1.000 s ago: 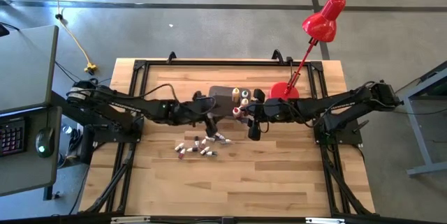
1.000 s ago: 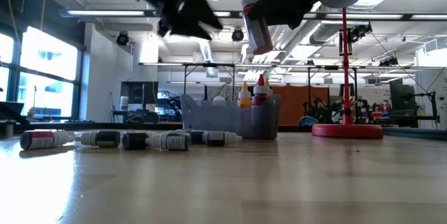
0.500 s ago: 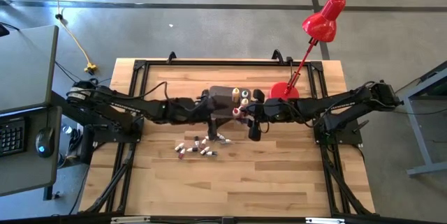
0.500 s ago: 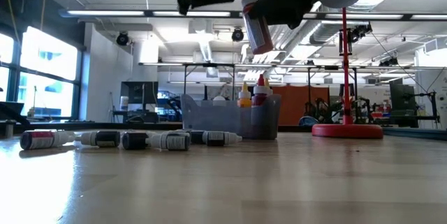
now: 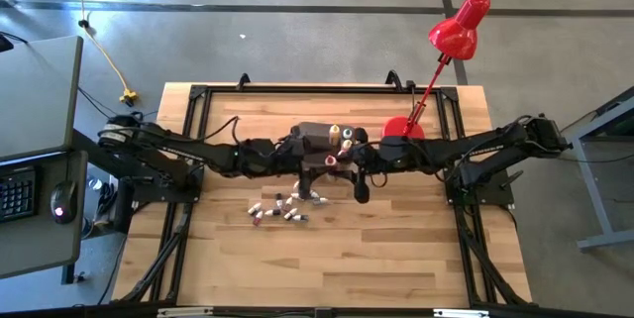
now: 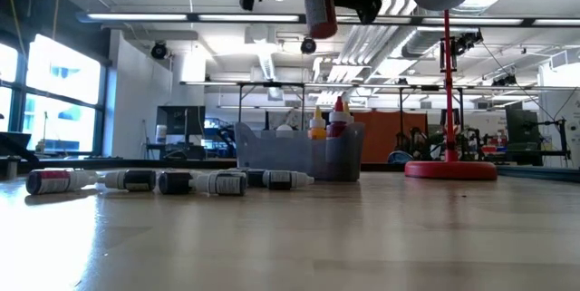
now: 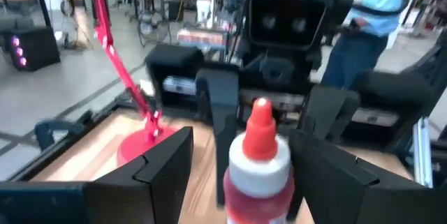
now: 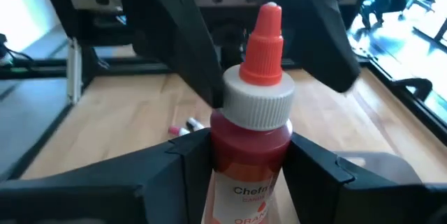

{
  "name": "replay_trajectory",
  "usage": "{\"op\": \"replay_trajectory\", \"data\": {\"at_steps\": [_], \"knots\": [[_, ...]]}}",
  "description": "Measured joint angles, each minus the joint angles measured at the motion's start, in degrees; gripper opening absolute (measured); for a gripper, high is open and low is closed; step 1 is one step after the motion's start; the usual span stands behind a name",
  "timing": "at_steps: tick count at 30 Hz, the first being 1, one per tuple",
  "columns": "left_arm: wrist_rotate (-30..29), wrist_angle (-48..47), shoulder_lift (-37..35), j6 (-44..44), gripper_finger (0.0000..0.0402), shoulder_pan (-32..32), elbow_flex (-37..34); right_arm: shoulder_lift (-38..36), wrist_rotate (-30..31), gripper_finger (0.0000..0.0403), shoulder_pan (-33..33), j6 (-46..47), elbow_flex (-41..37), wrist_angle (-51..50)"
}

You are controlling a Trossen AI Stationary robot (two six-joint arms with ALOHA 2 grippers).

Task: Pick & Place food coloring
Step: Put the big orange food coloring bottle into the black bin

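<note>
Your right gripper [image 8: 248, 175] is clamped on a red food coloring bottle [image 8: 253, 147] above the grey bin [image 6: 294, 150], left gripper [image 7: 230, 165] part open around its tip.

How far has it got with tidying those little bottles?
Partly done. A few bottles already stand in the grey bin. In hand: the right gripper holds a red-capped bottle in the air near the bin, with the open left gripper around it, apparently a handover. Left: a scattered cluster of vials lying on the table.
</note>
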Motion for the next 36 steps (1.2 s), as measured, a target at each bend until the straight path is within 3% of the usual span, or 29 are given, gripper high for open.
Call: {"op": "replay_trajectory", "data": {"at_steps": [12, 25, 36], "knots": [[0.09, 3.73, 2.15, 2.41, 0.0229, 0.00, -0.03, -0.02, -1.30, 0.0150, 0.00, 0.46, 0.00, -0.48], [1.84, 3.78, 2.15, 2.13, 0.0121, 0.00, -0.03, -0.02, -0.63, 0.0151, -0.02, -0.45, 0.00, -0.23], [1.84, 3.76, 2.15, 1.21, 0.0121, 0.00, -0.03, -0.02, 0.76, 0.0157, 0.01, -0.66, 0.00, -0.23]]}}
